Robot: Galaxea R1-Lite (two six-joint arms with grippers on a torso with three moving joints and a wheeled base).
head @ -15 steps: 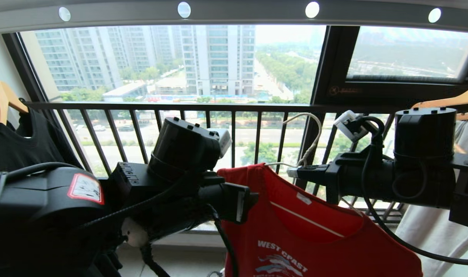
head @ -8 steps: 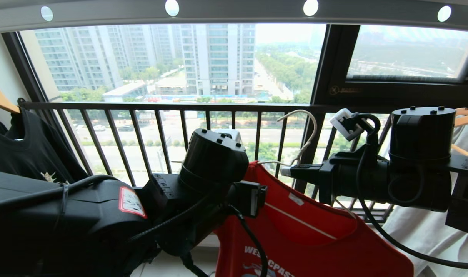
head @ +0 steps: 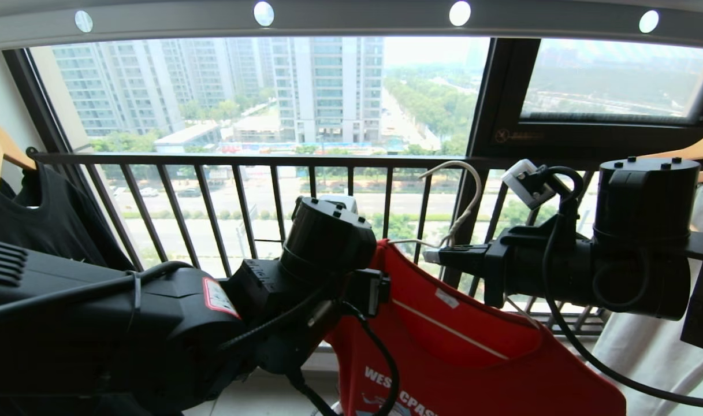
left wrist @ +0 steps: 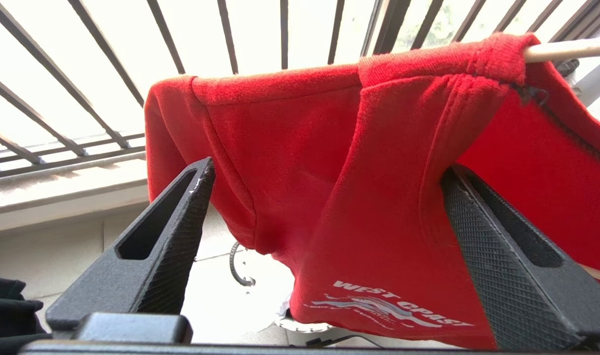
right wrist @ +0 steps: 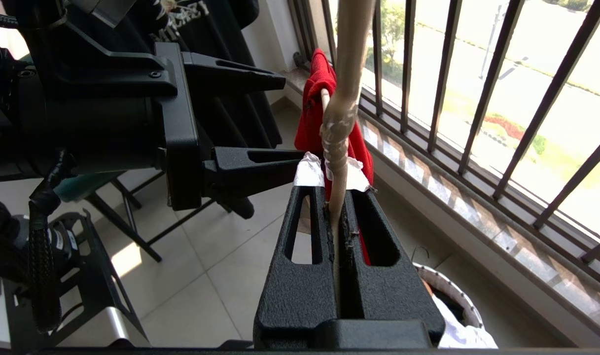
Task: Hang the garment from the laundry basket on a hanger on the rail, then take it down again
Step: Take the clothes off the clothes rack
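Left gripper (left wrist: 324, 177) is sitting with jaws spread wide, gripping nothing; the garment (left wrist: 359, 197) is hanging between its fingers (left wrist: 181, 217), draped over the hanger (head: 461, 202). Right gripper (right wrist: 338, 217) is clamping tight on the hanger's neck, garment just beyond its tips, laundry basket (right wrist: 452, 296) sitting below it.

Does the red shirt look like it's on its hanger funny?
Yes. The bright red T-shirt sits lopsided on the thin off-white wire hanger, which slopes down to one side. The hanger is off the grey holed rail; the right gripper pinches its neck.
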